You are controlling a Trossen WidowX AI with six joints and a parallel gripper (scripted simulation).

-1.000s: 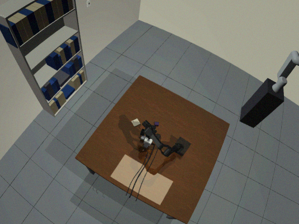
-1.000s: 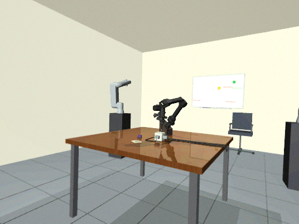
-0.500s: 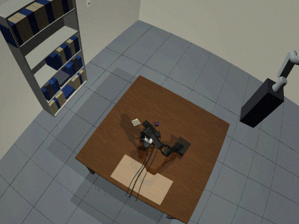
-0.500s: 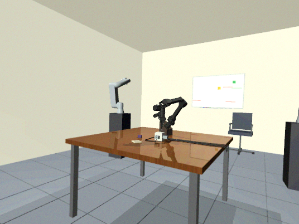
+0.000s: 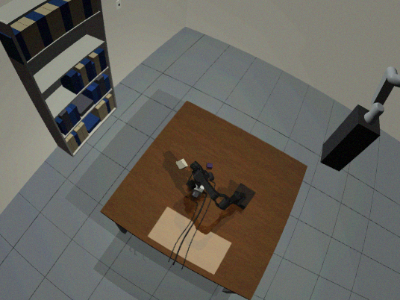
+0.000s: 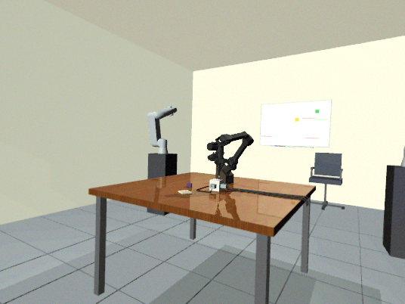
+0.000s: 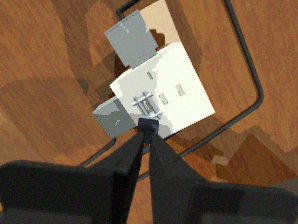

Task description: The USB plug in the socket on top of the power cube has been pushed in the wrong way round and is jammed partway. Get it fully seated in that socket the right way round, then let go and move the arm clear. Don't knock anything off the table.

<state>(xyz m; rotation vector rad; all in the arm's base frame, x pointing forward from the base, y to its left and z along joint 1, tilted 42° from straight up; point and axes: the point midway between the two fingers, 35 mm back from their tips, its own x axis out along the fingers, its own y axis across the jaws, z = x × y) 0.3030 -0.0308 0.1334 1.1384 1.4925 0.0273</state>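
Observation:
The white power cube [image 5: 200, 187] [image 6: 216, 182] [image 7: 192, 100] stands on the wooden table, turned at an angle in the wrist view. Its top socket [image 7: 147, 105], with metal tabs, shows just beyond my fingertips. My gripper [image 7: 147, 138] is shut on the dark USB plug [image 7: 148, 124]. The plug appears above the cube top, out of the socket, with its body not lined up with the angled socket. Its metal end and exact height are hidden. In the exterior view the gripper points down over the cube; in the top view the arm covers it.
Grey plugs [image 7: 131, 39] [image 7: 115, 118] stick out from two cube sides. Black cables [image 7: 244, 45] [image 6: 264, 194] loop around the cube and run to the table edge. A cream block [image 5: 181, 163] [image 6: 184, 192] and a small purple block [image 5: 209, 166] [image 6: 189, 185] lie nearby. A pale mat [image 5: 216, 257] lies at one edge.

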